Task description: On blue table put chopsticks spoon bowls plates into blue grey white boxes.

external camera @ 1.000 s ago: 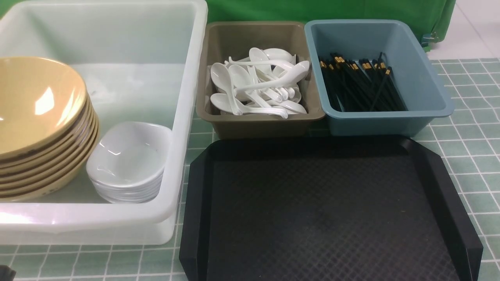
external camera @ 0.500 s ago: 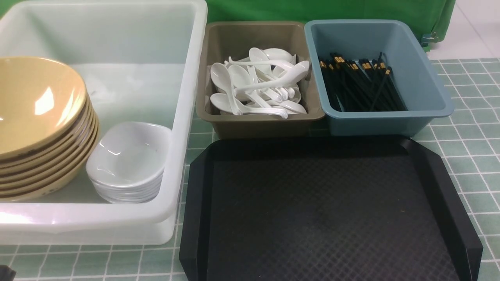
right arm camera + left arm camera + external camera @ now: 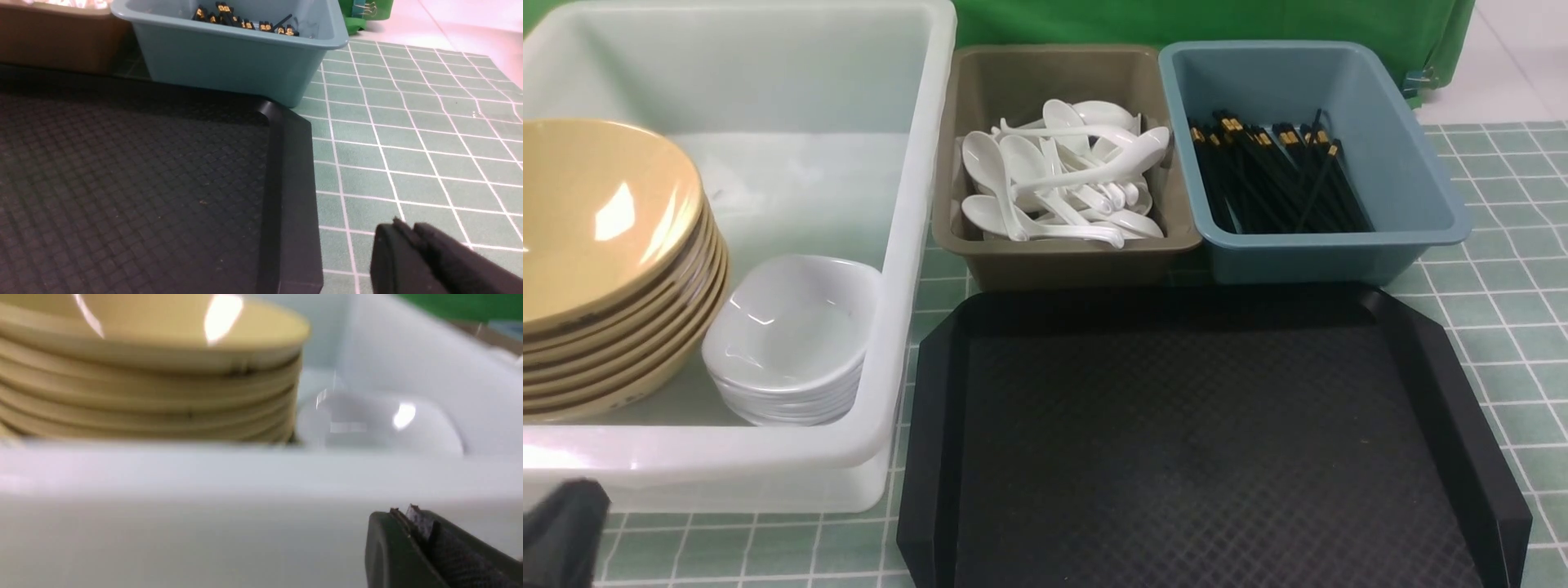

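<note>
Inside the white box (image 3: 907,245) at the left stand a stack of tan bowls (image 3: 605,245) and a stack of small white plates (image 3: 792,343). White spoons (image 3: 1062,175) fill the grey-brown box (image 3: 1062,257), and black chopsticks (image 3: 1274,175) with gold ends lie in the blue box (image 3: 1405,163). My left gripper (image 3: 404,516) is shut and empty, just outside the white box's near wall (image 3: 204,522); it shows at the front view's bottom left (image 3: 560,531). My right gripper (image 3: 404,228) looks shut and empty above the checked cloth, beside the black tray's right rim (image 3: 292,196).
A large black tray (image 3: 1201,441) with a textured floor lies in front of the grey-brown and blue boxes. Green checked cloth (image 3: 1503,310) covers the table. A green backdrop (image 3: 1176,20) hangs behind the boxes.
My left gripper has come down into the front view's bottom left corner, toward the white box. Nothing in the boxes has moved.
</note>
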